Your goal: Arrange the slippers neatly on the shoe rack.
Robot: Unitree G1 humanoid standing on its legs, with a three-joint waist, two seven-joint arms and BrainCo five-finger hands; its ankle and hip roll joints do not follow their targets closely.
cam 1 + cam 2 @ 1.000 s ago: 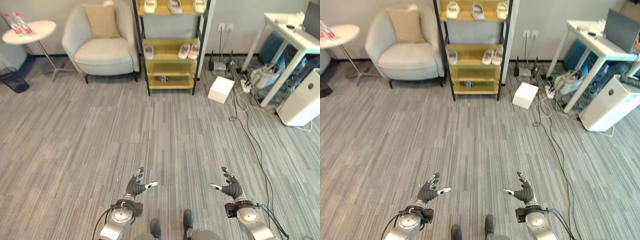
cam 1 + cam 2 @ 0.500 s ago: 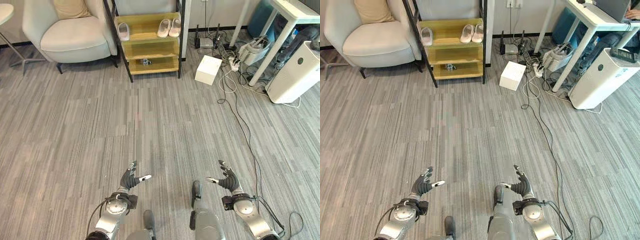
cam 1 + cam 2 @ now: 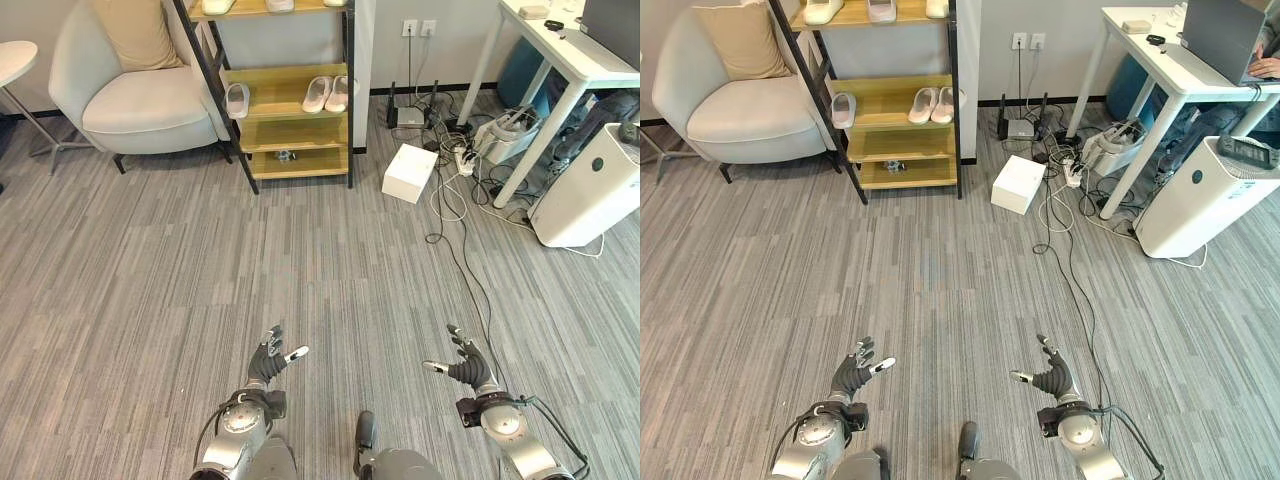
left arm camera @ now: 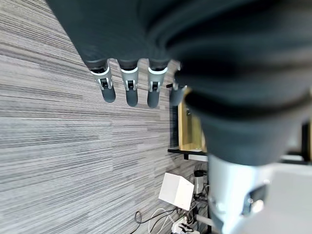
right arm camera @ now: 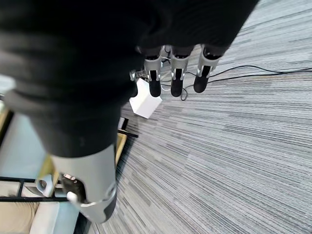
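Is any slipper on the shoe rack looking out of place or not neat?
On the shoe rack, the middle shelf holds a pair of slippers side by side at its right end, and a single slipper alone at its left end, apart from them. That lone one looks unpaired. Both hands are empty.

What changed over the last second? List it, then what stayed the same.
The view has shifted, so the camera moved; none of the things did. Nothing was taken hold of or let go. The left hand and right hand stay open and empty, out over the carpet. The slippers still lie on the shoe rack.
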